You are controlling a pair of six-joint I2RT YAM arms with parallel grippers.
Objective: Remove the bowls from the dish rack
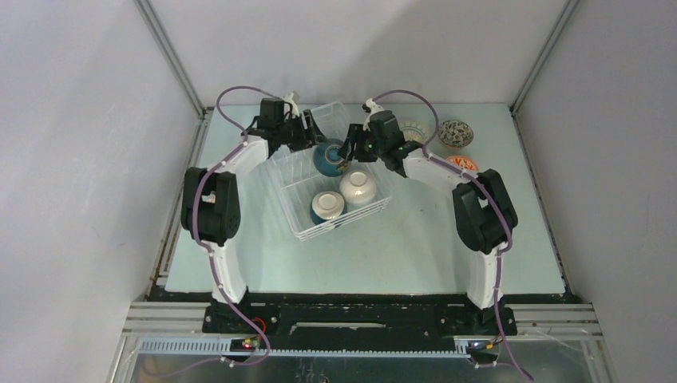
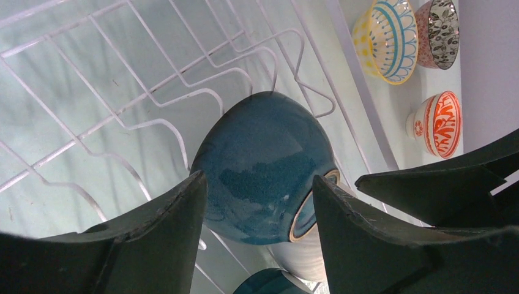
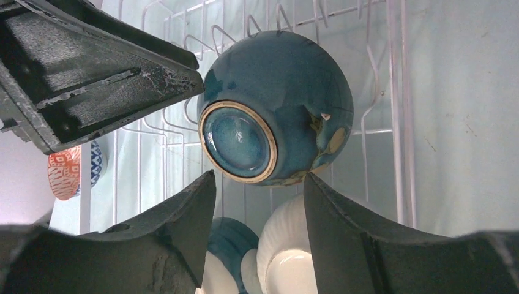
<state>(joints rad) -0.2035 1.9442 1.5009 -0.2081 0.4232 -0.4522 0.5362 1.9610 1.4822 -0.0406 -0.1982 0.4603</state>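
Dish rack (image 1: 292,177) sitting mid-desk (image 1: 399,255), holding three bowls: teal bowl (image 2: 257,153), white bowl (image 1: 358,187), teal-white bowl (image 1: 326,206). Three more sitting outside on right: yellow bowl (image 2: 387,40), speckled bowl (image 2: 442,30), red bowl (image 2: 437,122). Left gripper (image 2: 258,179) and right gripper (image 3: 258,176) both flanking teal bowl, jaws standing apart.

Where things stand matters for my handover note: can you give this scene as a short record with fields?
rack: white wire dish rack, mid-table
still in rack: dark teal bowl tipped on its side; white ribbed bowl; blue-and-white bowl
already out, right of rack: yellow bowl; black-patterned bowl; red-patterned bowl
left pincer: jaws apart either side of the teal bowl, contact unclear
right pincer: open, close to the teal bowl's foot, holding nothing
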